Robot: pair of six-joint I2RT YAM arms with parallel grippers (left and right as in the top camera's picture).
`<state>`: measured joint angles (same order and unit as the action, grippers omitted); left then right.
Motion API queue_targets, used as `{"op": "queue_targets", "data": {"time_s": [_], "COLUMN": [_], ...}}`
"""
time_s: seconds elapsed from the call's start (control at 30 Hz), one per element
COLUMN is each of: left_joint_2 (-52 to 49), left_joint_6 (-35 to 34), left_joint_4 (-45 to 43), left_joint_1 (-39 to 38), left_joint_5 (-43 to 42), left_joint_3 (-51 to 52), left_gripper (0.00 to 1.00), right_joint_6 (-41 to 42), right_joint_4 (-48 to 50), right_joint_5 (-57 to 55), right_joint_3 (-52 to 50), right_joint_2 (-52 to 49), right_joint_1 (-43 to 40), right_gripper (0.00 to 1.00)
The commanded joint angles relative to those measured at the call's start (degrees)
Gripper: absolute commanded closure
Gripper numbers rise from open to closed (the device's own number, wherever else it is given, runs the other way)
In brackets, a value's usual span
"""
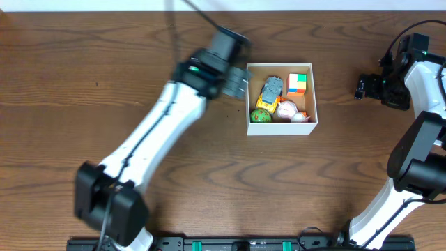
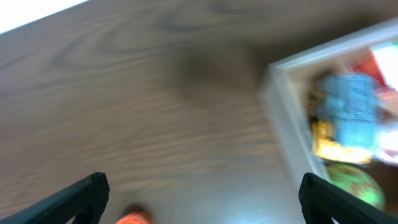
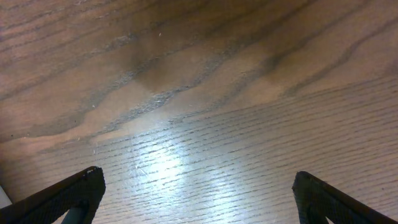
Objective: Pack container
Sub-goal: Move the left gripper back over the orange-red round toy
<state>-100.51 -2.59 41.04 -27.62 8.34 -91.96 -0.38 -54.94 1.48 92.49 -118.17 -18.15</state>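
- I see the container on the table, holding a toy car, a colour cube and a green ball.
- Left gripper hovers just left of the container, spread wide, empty.
- Right gripper, well right of it, gapes wide, empty.

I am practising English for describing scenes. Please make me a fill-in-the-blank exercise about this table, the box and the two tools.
1. In the overhead view, the left tool is beside the container's ____ wall.
2. The toy car in the container is blue and ____.
3. The ball in the container is ____.
4. The right tool is open and holds ____.

Missing words: left; yellow; green; nothing.
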Motion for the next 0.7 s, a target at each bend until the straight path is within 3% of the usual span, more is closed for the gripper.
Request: {"op": "queue_targets", "data": {"time_s": [0.0,0.13,0.67], "left_joint_2": [0.8,0.2,-9.2], "left_joint_6": [-9.1,-16.1,-15.9], "left_joint_4": [3.4,8.9,15.7], "left_joint_1": [5.5,11.4,14.5], "left_joint_5": [2.9,2.6,-3.3], "left_joint_3": [-0.1,0.3,2.0], "left_gripper": [0.02,0.02,0.02], "right_joint_6": [0.8,0.8,0.8], "right_joint_4": [0.1,0.1,0.1], "right_joint_5": [-0.2,-0.2,-0.2], "right_joint_3": [-0.2,-0.2,-0.2], "right_joint_2": [0.0,0.0,0.0], "right_joint_1": [-0.3,-0.3,-0.3], "right_gripper": [0.01,0.01,0.01]}}
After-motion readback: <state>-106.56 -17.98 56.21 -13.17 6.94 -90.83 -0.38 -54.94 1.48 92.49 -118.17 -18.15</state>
